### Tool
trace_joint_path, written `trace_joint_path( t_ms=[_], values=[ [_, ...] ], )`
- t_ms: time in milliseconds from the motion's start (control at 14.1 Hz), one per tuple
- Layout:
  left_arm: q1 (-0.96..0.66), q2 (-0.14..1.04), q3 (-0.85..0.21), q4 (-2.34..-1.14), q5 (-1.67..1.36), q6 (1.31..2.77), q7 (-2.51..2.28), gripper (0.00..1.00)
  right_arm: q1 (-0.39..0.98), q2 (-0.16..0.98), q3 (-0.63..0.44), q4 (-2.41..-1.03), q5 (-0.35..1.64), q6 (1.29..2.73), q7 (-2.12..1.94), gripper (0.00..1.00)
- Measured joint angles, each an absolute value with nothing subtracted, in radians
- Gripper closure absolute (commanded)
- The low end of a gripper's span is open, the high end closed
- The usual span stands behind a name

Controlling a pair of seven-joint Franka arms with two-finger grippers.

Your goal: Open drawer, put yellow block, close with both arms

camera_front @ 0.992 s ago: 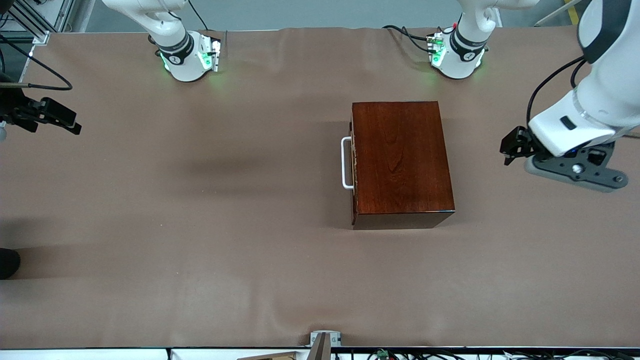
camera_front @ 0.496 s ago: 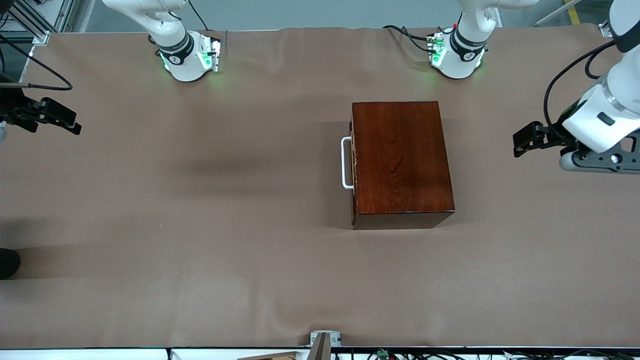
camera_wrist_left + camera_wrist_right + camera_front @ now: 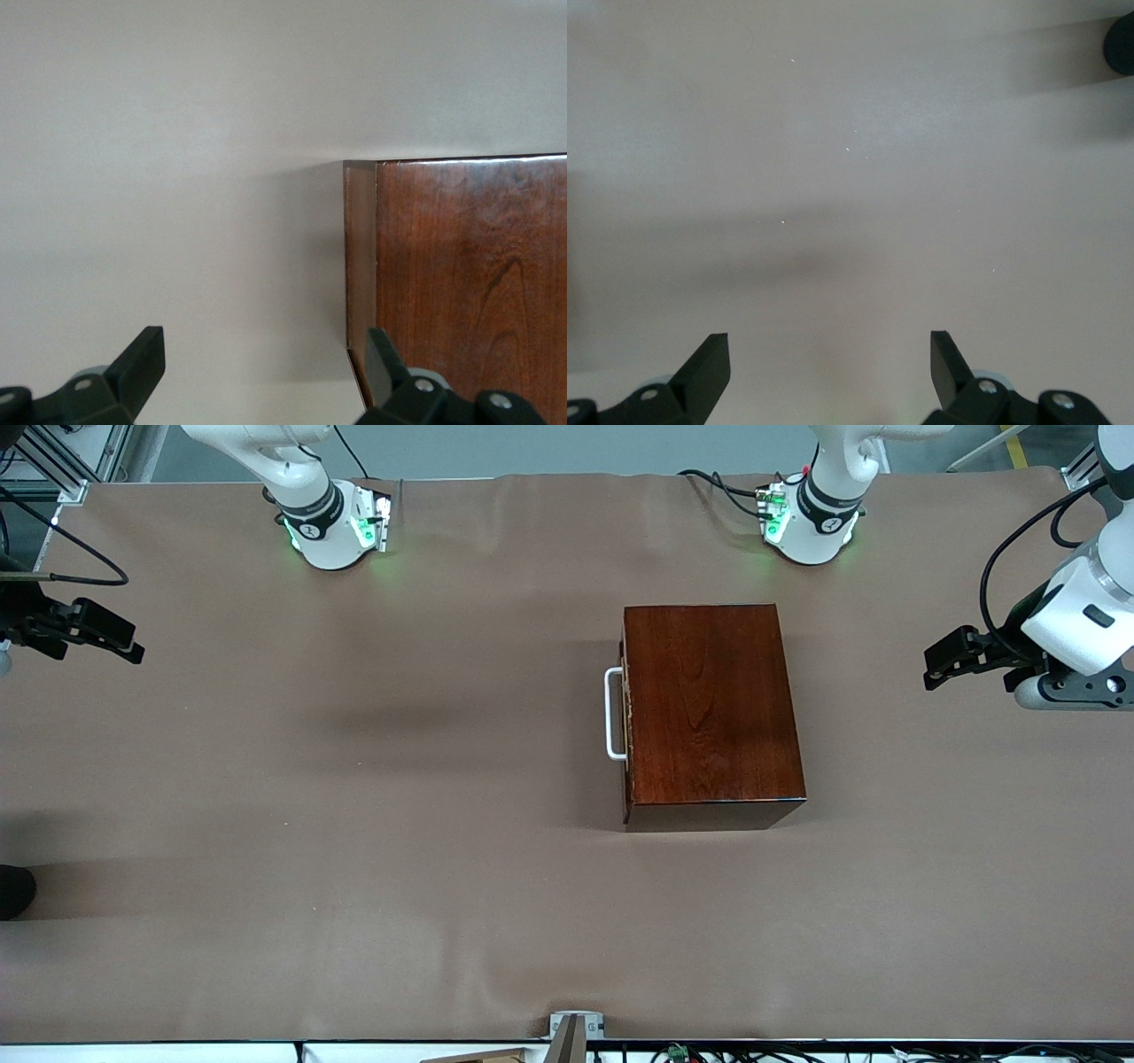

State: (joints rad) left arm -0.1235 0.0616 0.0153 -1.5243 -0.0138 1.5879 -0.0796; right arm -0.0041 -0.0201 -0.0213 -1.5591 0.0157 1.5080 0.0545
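Drawer (image 3: 625, 717) shut in the box (image 3: 709, 708), table centre; handle (image 3: 611, 714) faces 9 o'clock. Your right gripper (image 3: 106, 638) there, left gripper (image 3: 948, 662) at 3 o'clock: both open wide, empty. Yellow block unseen.

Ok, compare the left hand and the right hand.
The left hand hangs at the left arm's end, with a corner of the wooden box in its wrist view; the right hand hangs at the right arm's end, with bare table and a round black object in its. The left hand is closer to the box. Both are black, open, empty.
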Motion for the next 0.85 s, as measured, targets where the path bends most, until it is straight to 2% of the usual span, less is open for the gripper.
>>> trace_joint_path(
  t_ms=[850],
  values=[
    [-0.115, 0.061, 0.015, -1.526, -0.014, 1.591, -0.080, 0.00, -0.004, -0.019, -0.022, -1.559, 0.016, 1.509, 0.056, 0.00]
  ],
)
